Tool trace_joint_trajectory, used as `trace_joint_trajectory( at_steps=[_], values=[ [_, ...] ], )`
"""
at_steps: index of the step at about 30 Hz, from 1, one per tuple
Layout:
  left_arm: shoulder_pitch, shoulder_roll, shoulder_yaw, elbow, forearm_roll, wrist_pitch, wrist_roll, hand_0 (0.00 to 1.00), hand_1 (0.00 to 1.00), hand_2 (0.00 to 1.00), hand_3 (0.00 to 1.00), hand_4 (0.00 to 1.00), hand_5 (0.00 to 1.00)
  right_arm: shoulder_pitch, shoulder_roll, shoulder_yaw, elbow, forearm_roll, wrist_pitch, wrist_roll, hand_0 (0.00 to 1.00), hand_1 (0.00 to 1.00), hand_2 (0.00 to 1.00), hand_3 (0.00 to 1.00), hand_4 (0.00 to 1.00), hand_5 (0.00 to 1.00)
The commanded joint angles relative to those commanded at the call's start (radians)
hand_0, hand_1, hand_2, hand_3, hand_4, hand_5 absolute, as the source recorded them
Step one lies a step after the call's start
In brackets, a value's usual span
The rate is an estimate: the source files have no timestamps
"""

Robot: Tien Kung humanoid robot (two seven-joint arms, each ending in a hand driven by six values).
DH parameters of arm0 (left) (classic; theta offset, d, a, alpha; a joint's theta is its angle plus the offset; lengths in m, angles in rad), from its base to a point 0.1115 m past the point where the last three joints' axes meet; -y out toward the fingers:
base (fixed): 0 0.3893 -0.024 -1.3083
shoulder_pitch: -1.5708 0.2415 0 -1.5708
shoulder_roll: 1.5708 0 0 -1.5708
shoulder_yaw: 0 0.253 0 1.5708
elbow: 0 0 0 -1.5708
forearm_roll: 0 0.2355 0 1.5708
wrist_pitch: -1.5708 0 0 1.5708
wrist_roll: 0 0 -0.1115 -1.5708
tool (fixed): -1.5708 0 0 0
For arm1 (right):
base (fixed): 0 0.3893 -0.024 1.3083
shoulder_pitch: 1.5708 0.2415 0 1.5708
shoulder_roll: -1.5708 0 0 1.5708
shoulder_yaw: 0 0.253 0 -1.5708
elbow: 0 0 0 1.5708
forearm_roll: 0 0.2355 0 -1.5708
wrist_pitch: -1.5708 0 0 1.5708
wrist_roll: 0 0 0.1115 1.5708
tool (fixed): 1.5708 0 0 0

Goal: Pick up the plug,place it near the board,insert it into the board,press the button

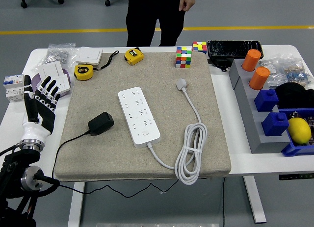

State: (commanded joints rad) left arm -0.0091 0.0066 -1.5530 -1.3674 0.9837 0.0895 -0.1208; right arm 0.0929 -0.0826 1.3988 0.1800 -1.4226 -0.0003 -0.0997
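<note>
So the plug (100, 123) sits just left of the power strip (139, 116), while the left hand (40, 105), fingers spread and empty, hovers further left.

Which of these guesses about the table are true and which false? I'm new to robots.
1. The black plug lies on the mat, left of the white power strip. True.
2. The robot's left hand grips the plug. False: it hangs over the table's left edge with fingers spread, holding nothing.
3. The plug is already inserted into the strip. False: it lies apart from it.
4. Two yellow tape measures lie near the mat's far-left corner. True.
5. A person's hands press on the strip. False: the person stands back, hands off the table.
</note>
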Motion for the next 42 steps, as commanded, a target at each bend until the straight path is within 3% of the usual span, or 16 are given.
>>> trace_joint_trajectory(
  at_steps=[1,2,7,8,12,13,14,19,20,25,26,32,33,37,38,42],
  values=[
    [0.003,-0.001,-0.001,-0.006,0.019,0.001,0.001,0.937,0.96,0.912,0.891,0.998,0.998,0.0,0.0,-0.001,0.0,0.0,0.0,0.0,0.866,0.724,0.715,0.702,0.998,0.669],
    [0.005,-0.002,-0.002,-0.009,0.034,0.001,0.002,0.842,0.884,0.859,0.862,0.998,0.998,0.0,0.0,-0.002,0.0,0.0,0.0,0.0,0.867,0.723,0.715,0.702,0.998,0.67],
    [0.009,0.0,0.007,-0.038,0.153,0.012,0.012,0.842,0.884,0.859,0.862,0.998,0.998,0.002,0.0,-0.008,0.0,0.004,0.0,0.001,0.867,0.723,0.715,0.702,0.998,0.67],
    [0.008,0.0,0.007,-0.042,0.182,0.014,0.015,0.823,0.805,0.776,0.86,0.998,0.871,0.002,0.0,-0.008,0.0,0.005,0.0,0.001,0.866,0.724,0.715,0.703,0.998,0.67],
    [0.002,0.006,0.014,-0.055,0.252,0.017,0.018,0.823,0.805,0.776,0.86,0.998,0.871,0.004,-0.002,-0.009,0.0,0.007,0.0,0.0,0.866,0.724,0.715,0.703,0.998,0.67],
    [0.001,0.006,0.014,-0.057,0.257,0.015,0.016,0.823,0.805,0.776,0.86,0.998,0.871,0.004,-0.002,-0.009,0.0,0.008,-0.001,0.0,0.866,0.724,0.715,0.703,0.998,0.67],
    [0.002,0.005,0.013,-0.059,0.251,0.006,0.016,0.998,0.947,0.755,0.68,0.998,0.812,0.002,-0.002,-0.008,0.0,0.007,0.0,0.0,0.866,0.723,0.715,0.703,0.998,0.669],
    [0.007,0.005,0.026,-0.054,0.111,-0.051,-0.001,0.998,0.947,0.755,0.68,0.998,0.812,-0.007,-0.001,-0.004,0.0,0.003,0.0,-0.002,0.866,0.723,0.715,0.703,0.998,0.669],
    [0.008,0.004,0.027,-0.053,0.081,-0.055,-0.007,0.869,0.969,0.932,0.84,0.998,0.849,-0.007,-0.001,-0.005,0.0,0.003,0.0,-0.001,0.866,0.723,0.715,0.703,0.998,0.669],
    [0.011,0.003,0.026,-0.048,0.015,-0.037,-0.027,0.869,0.969,0.932,0.84,0.998,0.849,-0.007,-0.002,-0.009,0.0,0.009,-0.001,0.0,0.866,0.723,0.715,0.703,0.998,0.669],
    [0.011,0.003,0.026,-0.048,0.015,-0.035,-0.029,0.349,0.594,0.783,0.979,0.998,0.869,-0.007,-0.002,-0.009,0.0,0.009,-0.001,0.0,0.867,0.724,0.715,0.703,0.998,0.669],
    [0.008,0.003,0.04,-0.042,-0.085,-0.057,-0.029,0.349,0.594,0.783,0.979,0.998,0.869,-0.007,-0.003,-0.009,0.0,0.01,-0.001,0.0,0.867,0.724,0.715,0.703,0.998,0.669],
    [0.009,0.002,0.044,-0.042,-0.112,-0.068,-0.025,0.441,0.26,0.271,0.502,0.998,0.869,-0.007,-0.003,-0.009,0.0,0.011,-0.001,0.0,0.867,0.723,0.715,0.703,0.998,0.669],
    [0.012,-0.002,0.06,-0.047,-0.239,-0.137,-0.005,0.441,0.26,0.271,0.502,0.998,0.869,-0.009,-0.003,-0.008,0.0,0.01,-0.001,0.0,0.867,0.723,0.715,0.703,0.998,0.669],
    [0.012,-0.001,0.064,-0.046,-0.263,-0.152,0.0,0.998,0.722,0.522,0.495,0.998,0.87,-0.01,-0.003,-0.006,0.0,0.009,-0.001,0.0,0.867,0.723,0.715,0.702,0.998,0.666],
    [0.012,-0.001,0.068,-0.041,-0.281,-0.181,0.012,0.998,0.722,0.522,0.495,0.998,0.87,-0.01,-0.003,-0.004,0.0,0.006,0.0,0.0,0.867,0.723,0.715,0.702,0.998,0.666]
  ],
)
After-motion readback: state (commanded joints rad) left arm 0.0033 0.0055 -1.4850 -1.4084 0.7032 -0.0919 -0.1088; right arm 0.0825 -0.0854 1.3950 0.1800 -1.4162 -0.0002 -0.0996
